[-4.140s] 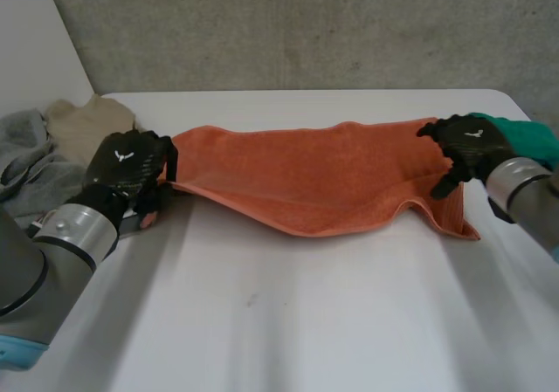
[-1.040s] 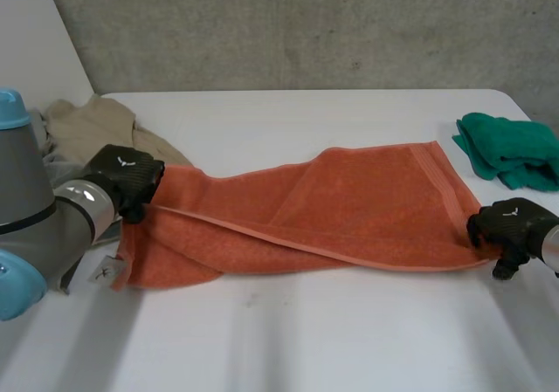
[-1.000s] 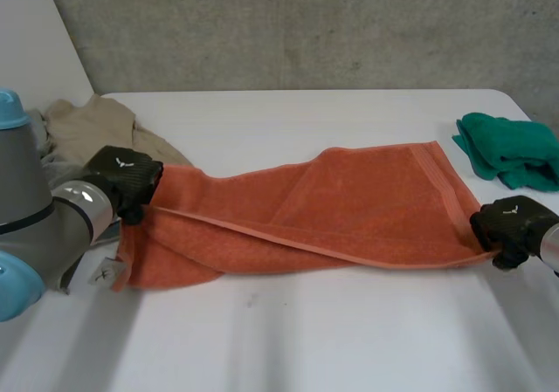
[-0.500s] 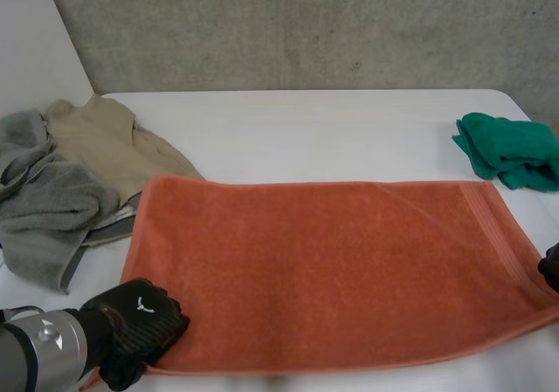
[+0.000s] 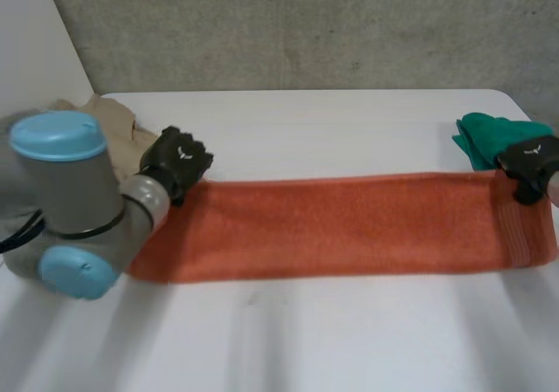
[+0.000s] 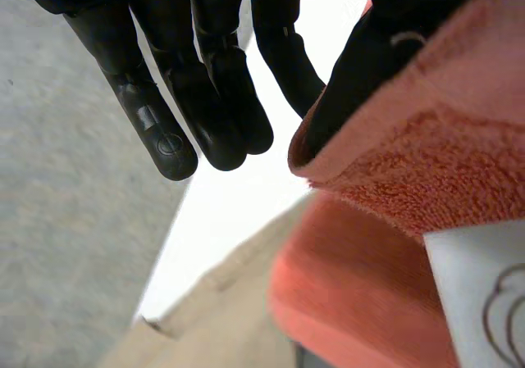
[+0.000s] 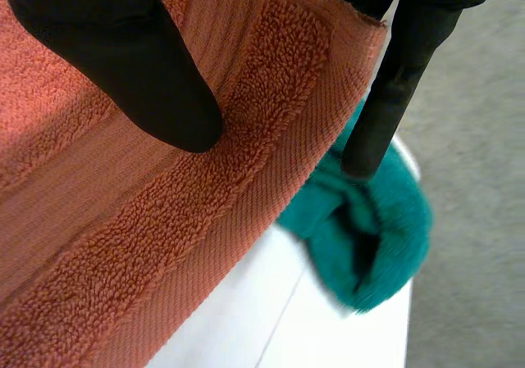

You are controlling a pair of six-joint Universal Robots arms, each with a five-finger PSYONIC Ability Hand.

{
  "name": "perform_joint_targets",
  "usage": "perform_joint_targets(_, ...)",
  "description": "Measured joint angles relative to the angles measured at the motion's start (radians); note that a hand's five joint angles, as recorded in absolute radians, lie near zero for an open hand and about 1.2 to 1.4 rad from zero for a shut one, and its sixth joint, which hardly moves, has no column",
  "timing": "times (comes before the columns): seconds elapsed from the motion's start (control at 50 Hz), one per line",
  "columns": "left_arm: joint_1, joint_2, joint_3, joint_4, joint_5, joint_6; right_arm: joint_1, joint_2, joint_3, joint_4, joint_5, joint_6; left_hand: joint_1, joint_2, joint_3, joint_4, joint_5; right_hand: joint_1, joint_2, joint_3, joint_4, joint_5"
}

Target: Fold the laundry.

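The orange towel point(image 5: 349, 226) lies on the white table point(image 5: 306, 340) as a long, narrow folded strip, running across the table from one hand to the other. Its far left corner is at the left hand point(image 5: 177, 161). In the left wrist view that hand's other fingers point(image 6: 213, 97) are straight and held apart from the cloth, while a towel corner is pinched between thumb point(image 6: 361, 65) and forefinger. A white label point(image 6: 480, 294) shows on the towel below it.

At the far right corner sits the right hand point(image 5: 528, 161) – nearly closed, pinching the towel's woven border, with a straight finger point(image 7: 394, 89) reaching past the edge.

A crumpled green cloth point(image 5: 485, 139) lies just beyond that corner – touching or nearly touching the towel. A beige garment point(image 5: 113, 117) lies behind the left arm point(image 5: 79, 209), near the table's left edge.
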Motion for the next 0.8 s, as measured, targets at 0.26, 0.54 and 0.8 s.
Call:
perform_joint_targets(0.26,-0.036,-0.237,0.212,0.108,-0.022,0.043,0.096,0.167,-0.115,-0.234,0.118,0.077,-0.494,-0.427,-0.422,-0.428,-0.421,-0.753,-0.803,-0.79,-0.786,-0.776)
perform_joint_targets(0.54,-0.068,-0.101,0.133,0.069,-0.175,-0.043,0.075,0.015,-0.068,-0.162,0.13,0.175,-0.967,-0.993,-0.984,-1.001,-0.944,-0.898,-0.965,-0.979,-0.991,-0.939)
perform_joint_targets(0.8,-0.06,0.187,-0.212,0.08,-0.074,-0.23,-0.136,-0.167,0.27,0.03,-0.144,0.011,-0.968,-0.995,-0.984,-1.001,-0.944,-0.764,-0.835,-0.824,-0.835,-0.79)
